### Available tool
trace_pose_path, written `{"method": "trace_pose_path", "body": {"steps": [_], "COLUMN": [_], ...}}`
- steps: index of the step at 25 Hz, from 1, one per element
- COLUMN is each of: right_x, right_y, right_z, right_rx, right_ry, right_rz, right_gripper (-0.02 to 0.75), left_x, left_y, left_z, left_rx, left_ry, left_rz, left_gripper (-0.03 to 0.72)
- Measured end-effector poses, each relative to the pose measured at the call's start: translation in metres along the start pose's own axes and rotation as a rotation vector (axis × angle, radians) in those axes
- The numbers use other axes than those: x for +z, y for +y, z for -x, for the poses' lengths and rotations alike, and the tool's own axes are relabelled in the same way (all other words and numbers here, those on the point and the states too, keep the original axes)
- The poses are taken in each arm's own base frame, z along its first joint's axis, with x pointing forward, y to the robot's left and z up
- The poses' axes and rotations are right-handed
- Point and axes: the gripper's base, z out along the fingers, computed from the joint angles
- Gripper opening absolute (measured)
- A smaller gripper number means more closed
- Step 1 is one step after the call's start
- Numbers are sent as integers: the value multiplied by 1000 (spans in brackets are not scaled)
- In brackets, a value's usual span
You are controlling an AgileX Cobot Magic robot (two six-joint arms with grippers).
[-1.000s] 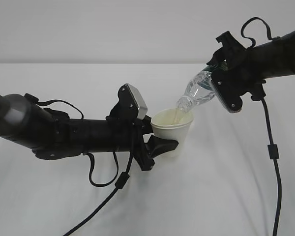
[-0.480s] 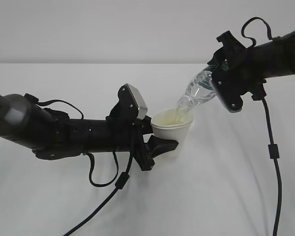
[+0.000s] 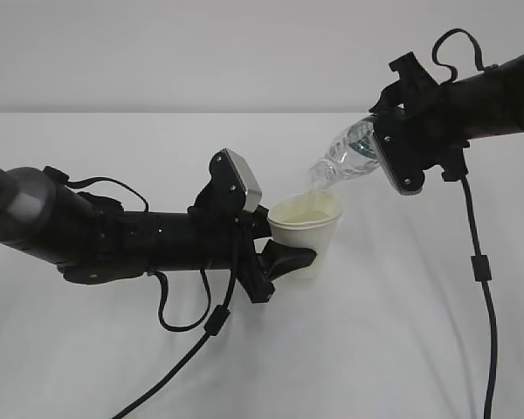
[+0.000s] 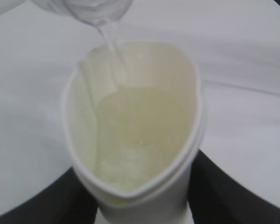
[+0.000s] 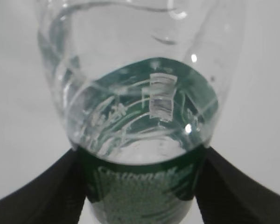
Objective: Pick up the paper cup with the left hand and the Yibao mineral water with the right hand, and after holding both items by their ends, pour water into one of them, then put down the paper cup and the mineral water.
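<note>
My left gripper (image 3: 284, 259) is shut on the white paper cup (image 3: 306, 231), squeezing its rim to an oval in the left wrist view (image 4: 135, 135). The cup holds pale water. My right gripper (image 3: 393, 144) is shut on the Yibao mineral water bottle (image 3: 342, 160) at its green label end (image 5: 142, 196). The bottle is tilted mouth-down to the left, its open mouth just above the cup's far rim. A thin stream of water (image 4: 113, 46) runs from the mouth into the cup.
The white table (image 3: 402, 332) spreads all around. Black cables (image 3: 211, 321) hang from both arms: one loops below the left arm, one drops down the right side (image 3: 482, 262).
The bottle has lifted a little and its tilt has flattened; its mouth, which dipped inside the cup's rim, now sits above the rim. The left arm and cup have not moved.
</note>
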Motion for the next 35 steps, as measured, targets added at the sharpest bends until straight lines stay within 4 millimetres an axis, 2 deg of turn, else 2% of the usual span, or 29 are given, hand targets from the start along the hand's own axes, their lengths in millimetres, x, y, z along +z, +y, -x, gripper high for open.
{"method": "trace_pose_path", "body": {"steps": [14,21,27,35], "right_x": [0,0,-1,-1], "right_y": [0,-1,-1,-4], "right_z": [5,9,12,12], "right_rx": [223,492,732,934], "right_ry": [-53,-95,-128,-140], "right_rz": [1,14,32,23], "right_gripper": [478,477,477,477], "left_x": [0,-2,-15,-41], "left_y": [8,15,36,71], "left_z": [2,2,-3,-13], "left_rx": [-7,-23,-63,-109], "left_ry": [-28,-36,-41,-41], "left_rz": [91,137,217,332], "left_gripper": [386,386,386,385]}}
